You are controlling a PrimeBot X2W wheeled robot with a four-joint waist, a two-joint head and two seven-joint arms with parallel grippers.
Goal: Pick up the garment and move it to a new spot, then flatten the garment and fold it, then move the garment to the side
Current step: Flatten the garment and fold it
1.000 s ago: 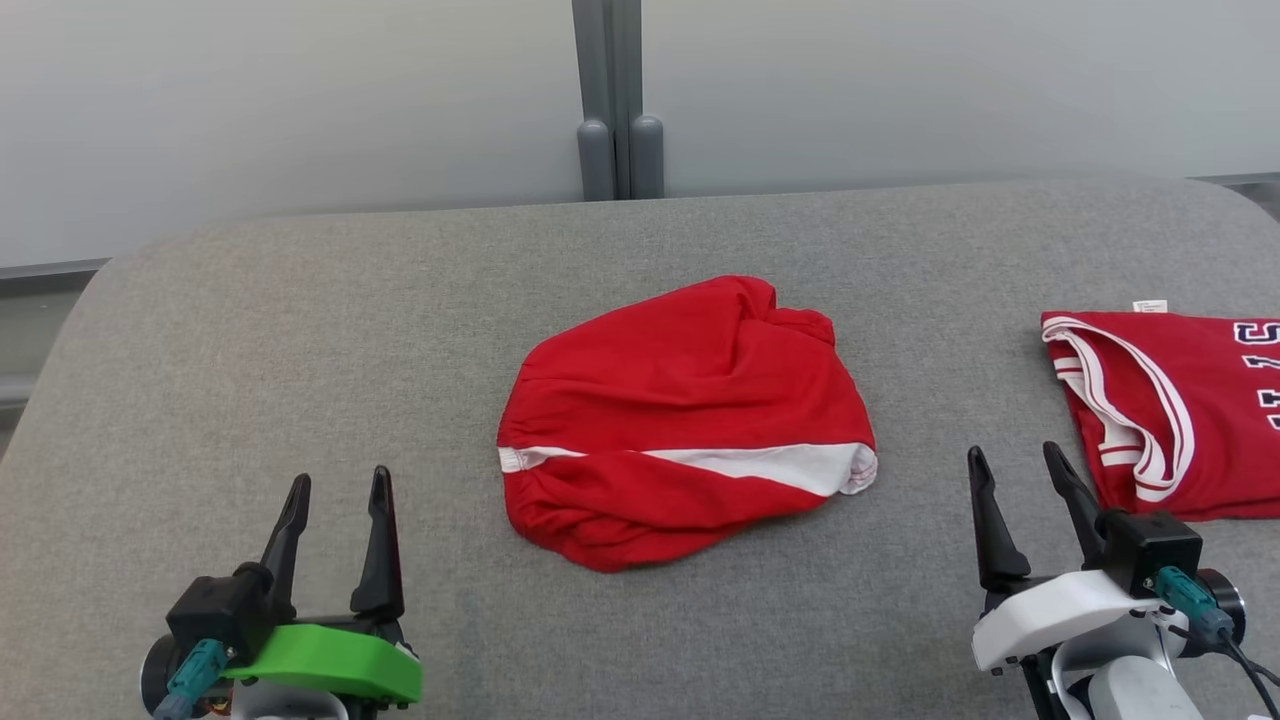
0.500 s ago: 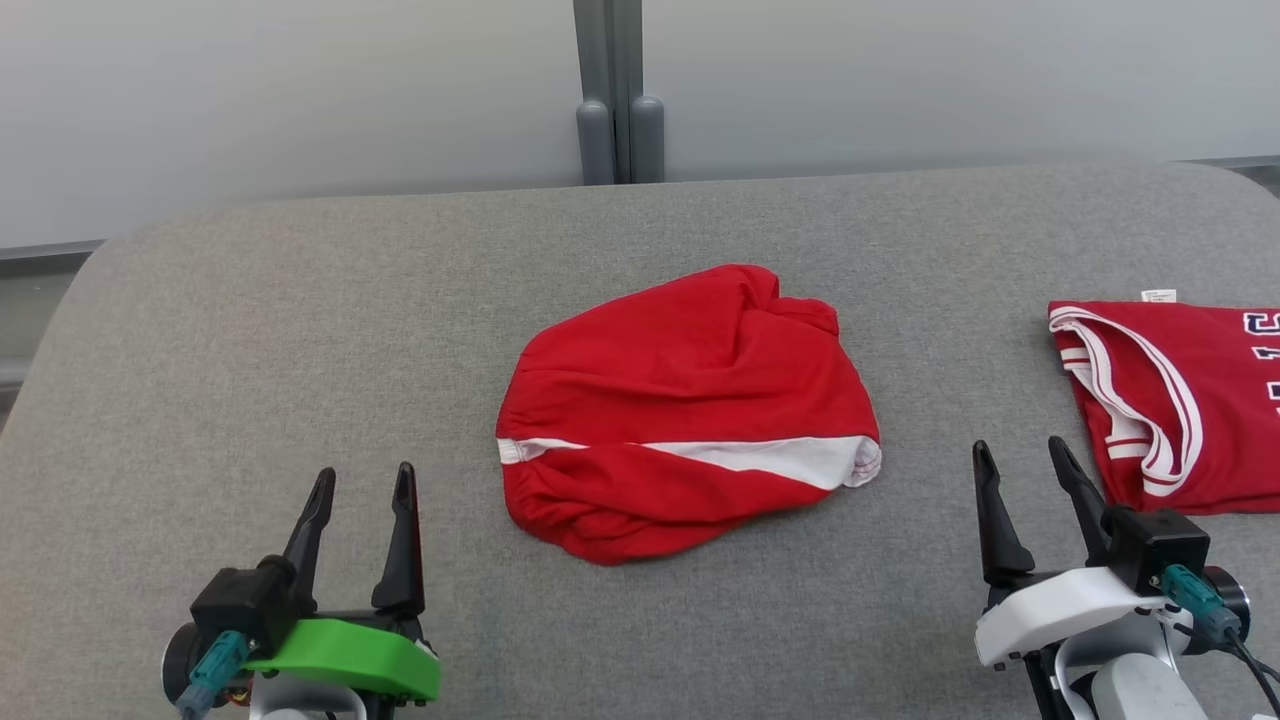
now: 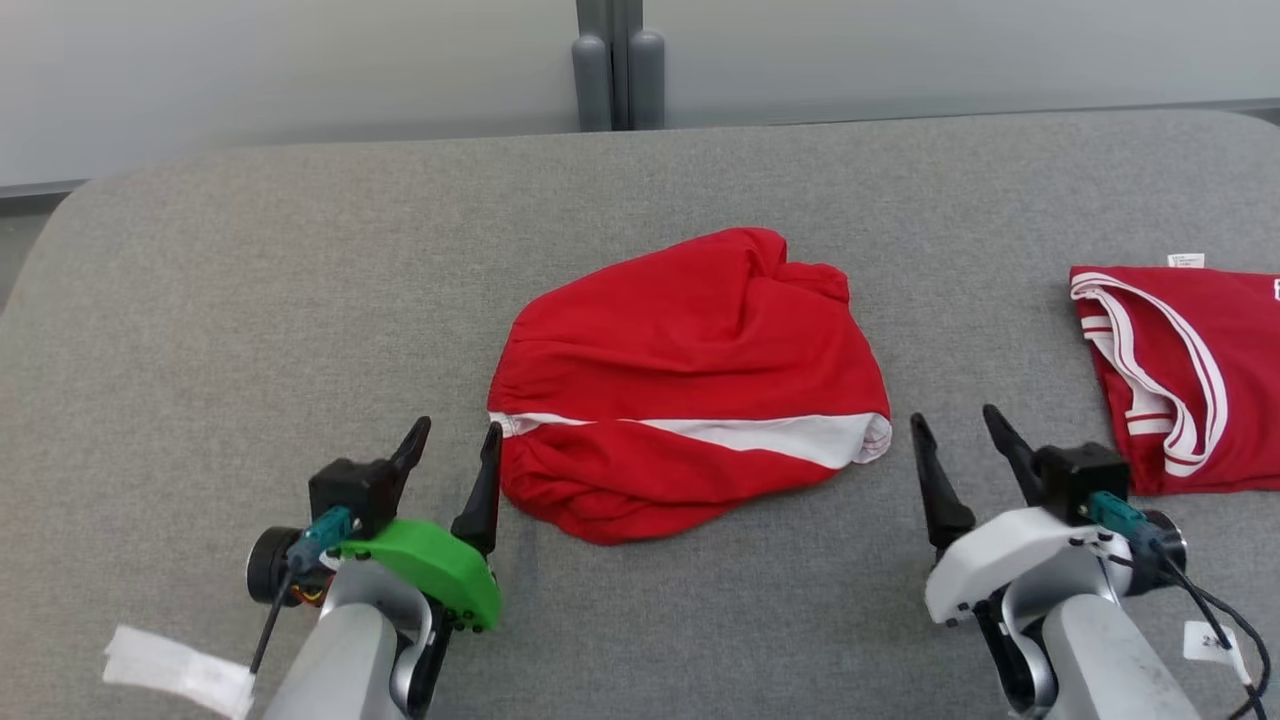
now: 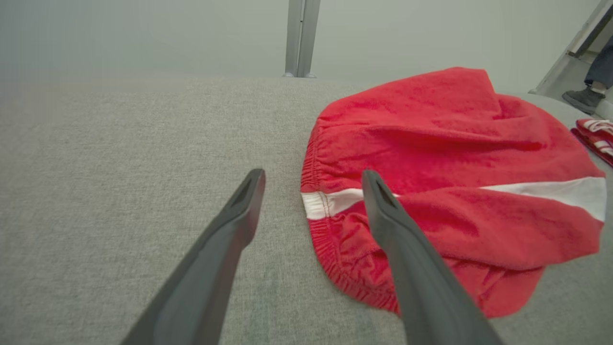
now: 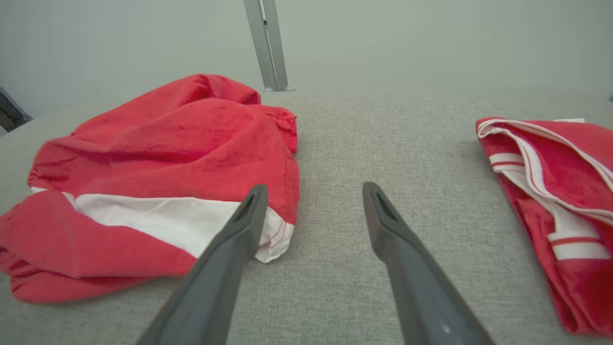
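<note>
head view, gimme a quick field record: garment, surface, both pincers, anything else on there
garment: crumpled red cloth garment with a white stripe, lying mid-surface, not flattened
surface: grey fabric-covered table
left pincer: open, beside the garment's left edge, holding nothing
right pincer: open, beside the garment's right edge, holding nothing
other: folded red jersey with white trim, far right, apart from the garment

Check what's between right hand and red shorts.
Only a narrow bare strip of grey surface, seen in head view, separates right hand and red shorts.
</note>
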